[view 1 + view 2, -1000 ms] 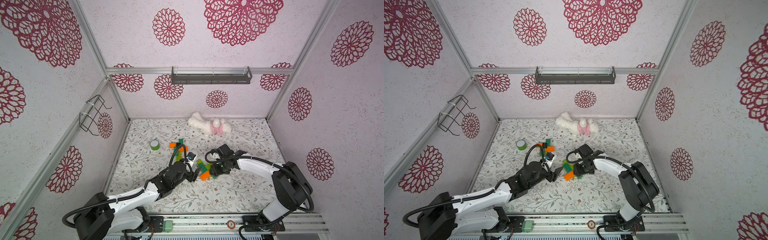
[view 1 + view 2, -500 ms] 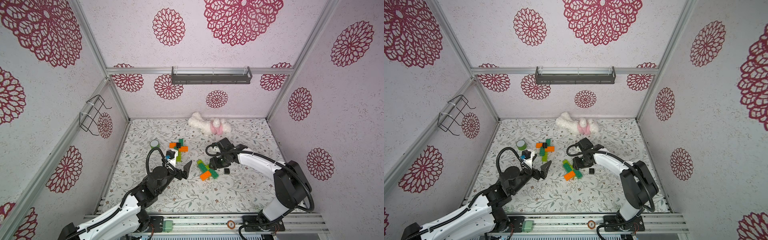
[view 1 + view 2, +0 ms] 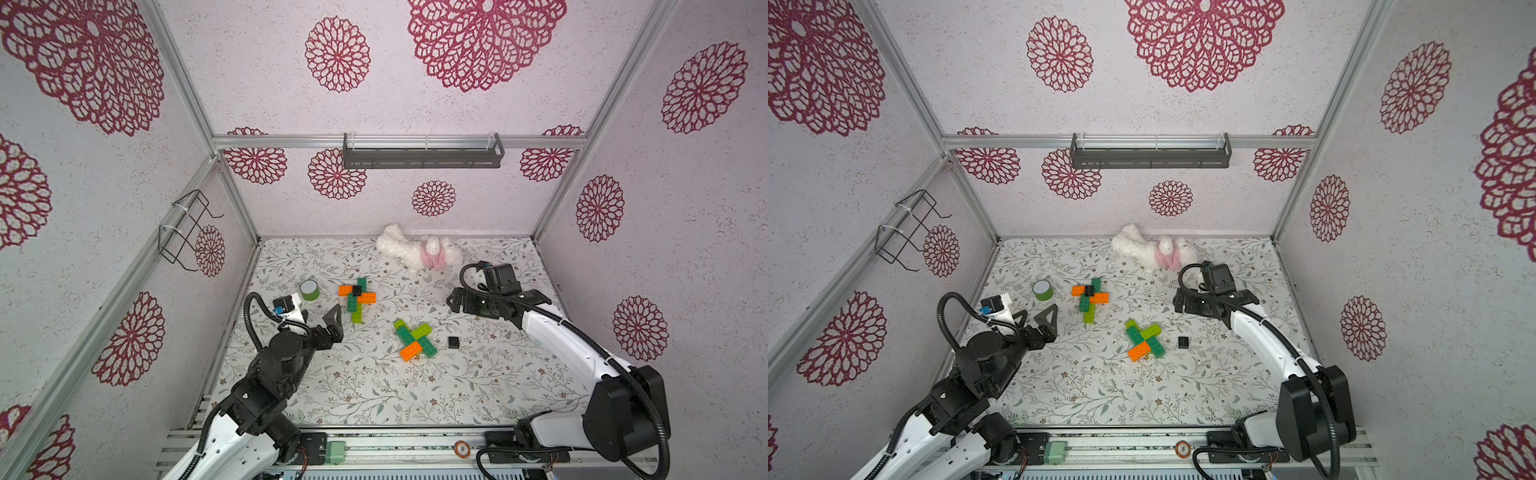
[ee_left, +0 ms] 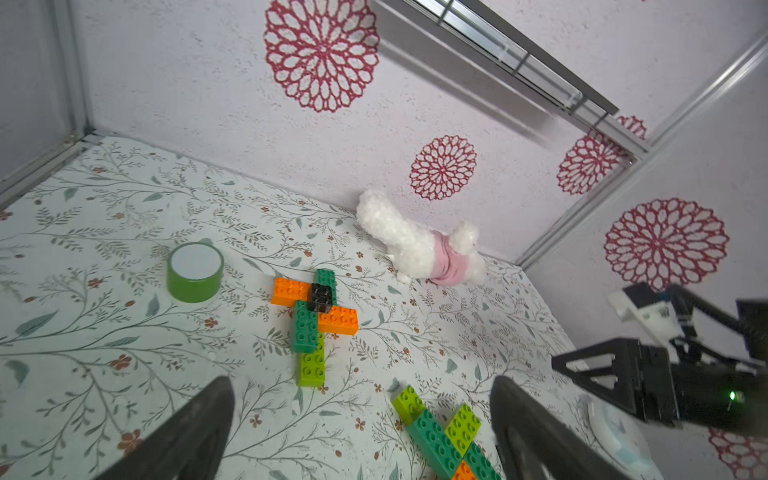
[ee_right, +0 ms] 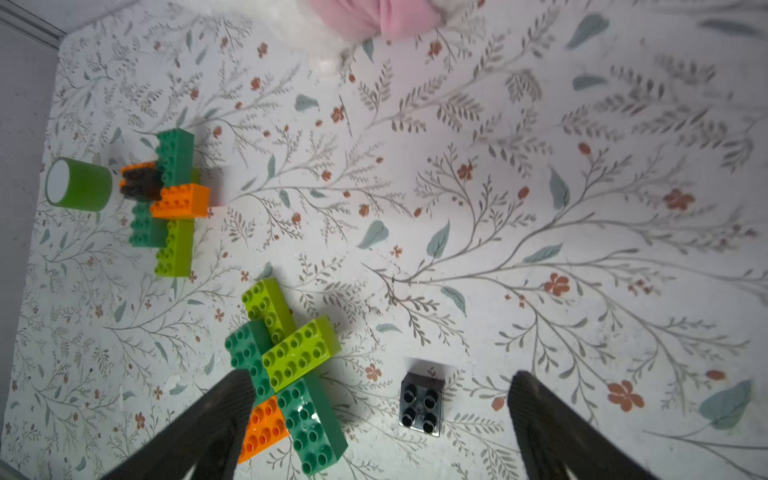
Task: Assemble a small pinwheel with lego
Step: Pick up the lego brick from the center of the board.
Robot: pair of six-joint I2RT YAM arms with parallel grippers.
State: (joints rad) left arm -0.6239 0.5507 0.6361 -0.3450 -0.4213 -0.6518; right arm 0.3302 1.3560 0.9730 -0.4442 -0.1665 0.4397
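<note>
Two crosses of lego lie on the flowered floor. The far cross (image 3: 357,299) (image 4: 316,320) of orange, dark green and lime bricks has a black square brick on its centre. The near cross (image 3: 415,341) (image 3: 1145,340) (image 5: 286,374) has no black brick on it. A loose black square brick (image 3: 454,342) (image 5: 420,405) lies right of it, studs up. My left gripper (image 3: 1036,318) (image 4: 361,384) hangs open left of both crosses, holding nothing. My right gripper (image 3: 453,301) (image 5: 380,376) is open and empty above the loose black brick, behind the near cross.
A green tape roll (image 3: 309,289) stands left of the far cross, close to my left wrist. A white and pink plush toy (image 3: 419,253) lies against the back wall. A dark shelf (image 3: 422,151) and a wire rack (image 3: 187,228) hang on the walls.
Both grippers were closed in around the near cross; both have opened and drawn back, left arm to the left, right arm rearward. The cross and a black brick now lie free.
</note>
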